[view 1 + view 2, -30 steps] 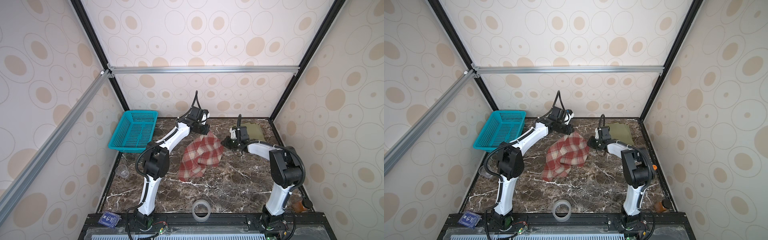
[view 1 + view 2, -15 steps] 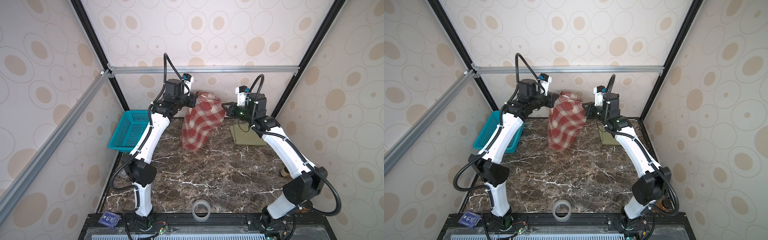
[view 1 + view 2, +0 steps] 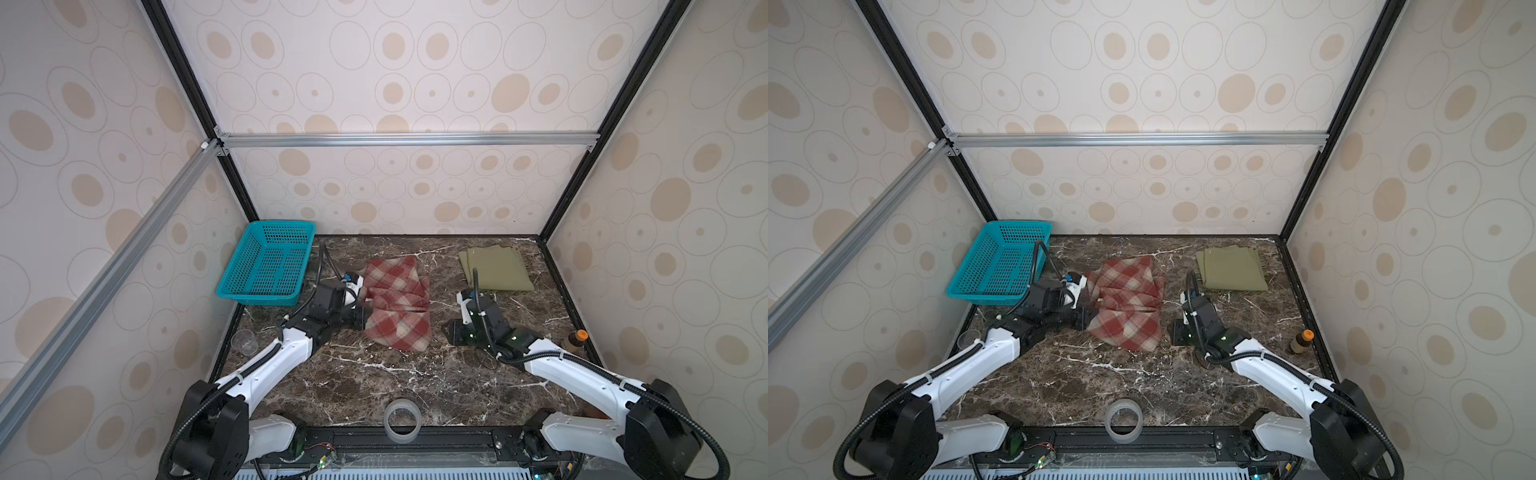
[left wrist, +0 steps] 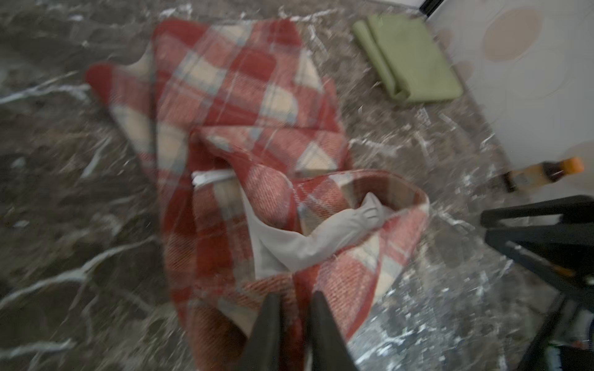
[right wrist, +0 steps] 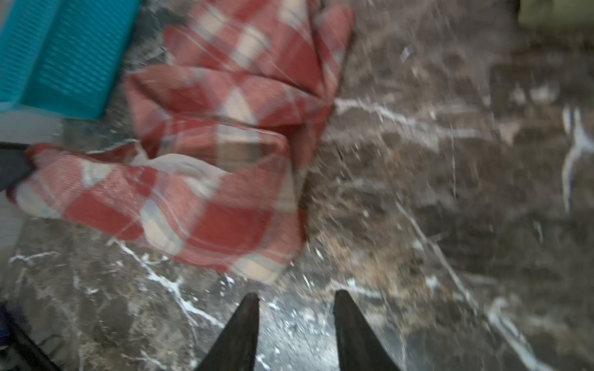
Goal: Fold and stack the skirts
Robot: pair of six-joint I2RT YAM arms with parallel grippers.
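Note:
The red-and-cream plaid skirt (image 3: 399, 307) (image 3: 1127, 307) lies in loose folds on the marble table's middle, with white lining showing in the left wrist view (image 4: 289, 244). My left gripper (image 3: 359, 321) (image 4: 294, 297) is low at the skirt's left edge, its jaws a narrow gap apart with plaid cloth right at the tips. My right gripper (image 3: 451, 332) (image 5: 295, 297) stands open over bare marble just right of the skirt (image 5: 225, 128), touching nothing. The olive-green skirt (image 3: 496, 268) (image 3: 1231, 268) lies folded flat at the back right.
A teal mesh basket (image 3: 266, 266) stands at the back left, flat on the table. A tape roll (image 3: 402, 419) sits at the front edge. A clear cup (image 3: 244, 341) is by the left wall, and a small orange-capped bottle (image 3: 573, 338) by the right wall.
Half a second ago both grippers held the plaid skirt hanging high at the back. Both arms have come down and forward, the skirt now lies on the table, and both jaws have parted.

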